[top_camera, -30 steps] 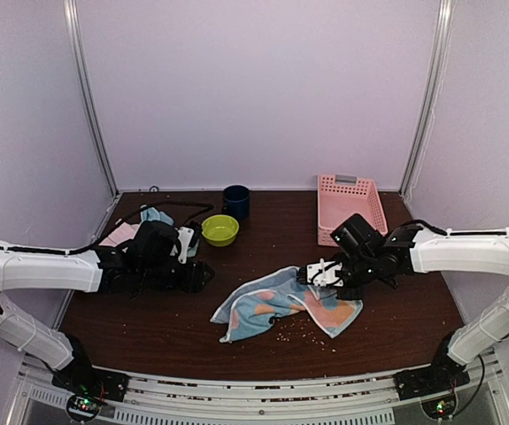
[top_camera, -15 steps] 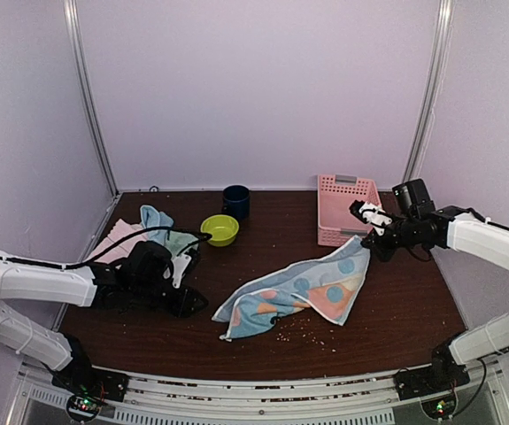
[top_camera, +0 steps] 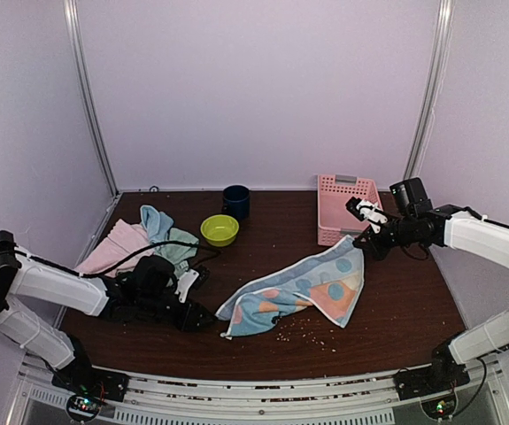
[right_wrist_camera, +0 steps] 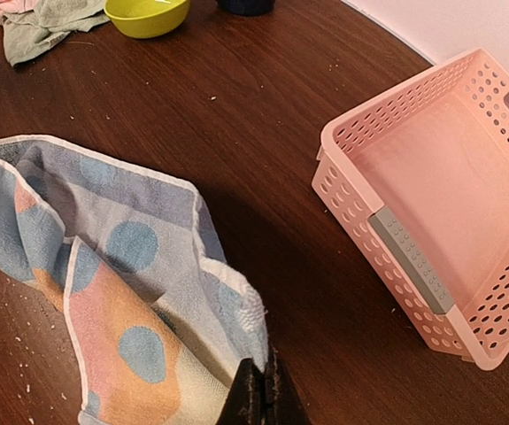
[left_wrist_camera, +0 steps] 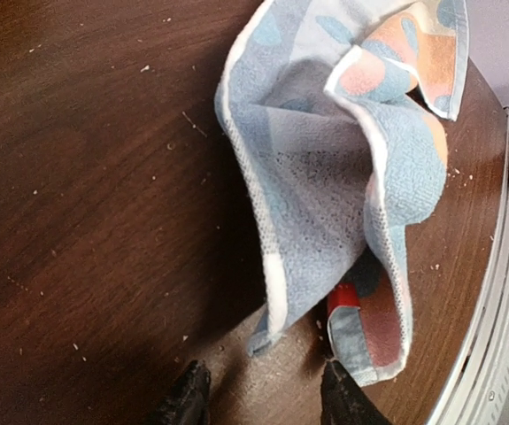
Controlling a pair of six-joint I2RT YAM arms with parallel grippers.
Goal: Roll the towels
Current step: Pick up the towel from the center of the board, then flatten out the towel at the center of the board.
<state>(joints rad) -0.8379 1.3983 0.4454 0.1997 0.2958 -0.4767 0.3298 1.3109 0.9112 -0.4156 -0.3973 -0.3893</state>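
Nothing is rolled yet. My right fingers (top_camera: 360, 243) pinch a corner of the patterned towel (top_camera: 303, 288), lifted at centre-right; my left fingers (top_camera: 203, 316) stand parted just before its lower-left corner — holding nothing. The pink towel (top_camera: 112, 248), mint towel (top_camera: 179, 248) and pale blue towel (top_camera: 152, 217) lie heaped at the left

bright diffuse light, soft shadow beside towel (left_wrist_camera: 316, 204), wrist pics sharp, slight edge warp

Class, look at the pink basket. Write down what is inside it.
The basket shows only its own bare pink floor in the right wrist view. One corner runs past the picture's edge there, so that part goes unseen.
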